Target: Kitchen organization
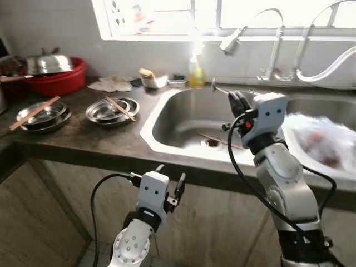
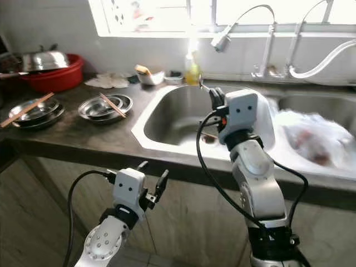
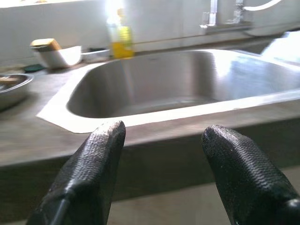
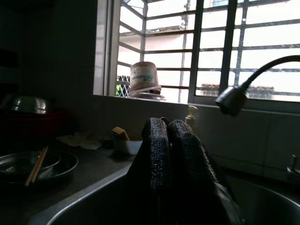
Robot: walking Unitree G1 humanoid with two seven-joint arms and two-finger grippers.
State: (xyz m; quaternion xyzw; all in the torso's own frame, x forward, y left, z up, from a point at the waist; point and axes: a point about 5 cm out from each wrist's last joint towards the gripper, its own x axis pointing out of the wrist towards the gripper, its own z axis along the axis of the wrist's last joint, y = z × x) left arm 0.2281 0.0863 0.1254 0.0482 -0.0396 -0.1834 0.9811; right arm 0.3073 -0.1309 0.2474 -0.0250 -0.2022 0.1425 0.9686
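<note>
My right gripper [image 1: 232,98] is raised over the left sink basin [image 1: 183,119], its fingers [image 4: 161,154] pressed shut. A thin metal utensil [image 1: 218,88], seemingly a spoon, sticks out past the fingertips in the eye views. A pair of chopsticks [image 1: 220,141] lies near the drain. On the dark counter stand two stacks of steel bowls [image 1: 113,110] [image 1: 42,115], each with chopsticks across it. My left gripper [image 1: 171,172] hangs open level with the counter's front edge, facing the sink [image 3: 154,89], with nothing between its fingers [image 3: 101,154].
A red basin with a steel lid [image 1: 55,75] stands at the back left. A white bowl with a sponge [image 1: 151,79] and a yellow soap bottle [image 1: 196,74] sit behind the sink. A plastic bag [image 1: 322,139] fills the right basin. Faucets [image 1: 232,41] arch overhead.
</note>
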